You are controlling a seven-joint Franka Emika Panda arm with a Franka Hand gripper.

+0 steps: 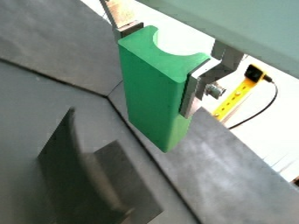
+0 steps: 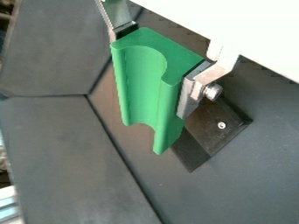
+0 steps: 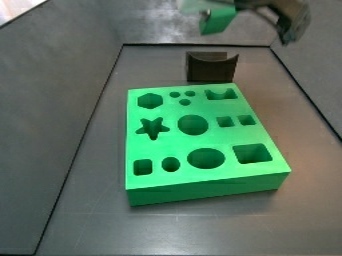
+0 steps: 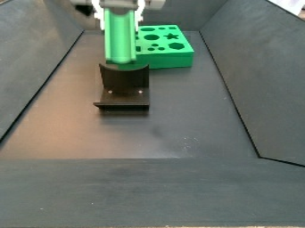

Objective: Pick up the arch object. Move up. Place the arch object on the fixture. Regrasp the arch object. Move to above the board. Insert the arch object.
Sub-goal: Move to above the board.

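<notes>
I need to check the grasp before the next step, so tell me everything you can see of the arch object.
The arch object is a smooth green plastic-looking block with a rounded channel running down one face. It hangs upright and elongated, clamped near its upper end in the gripper, a silver finger pressed against one side. In a side view it sits directly over the fixture; whether its lower end touches the fixture cannot be told. The board lies behind it.

Even overhead light, soft shadows, low resolution; claw point(image 3: 218, 14) motion-blurred in a side view
</notes>
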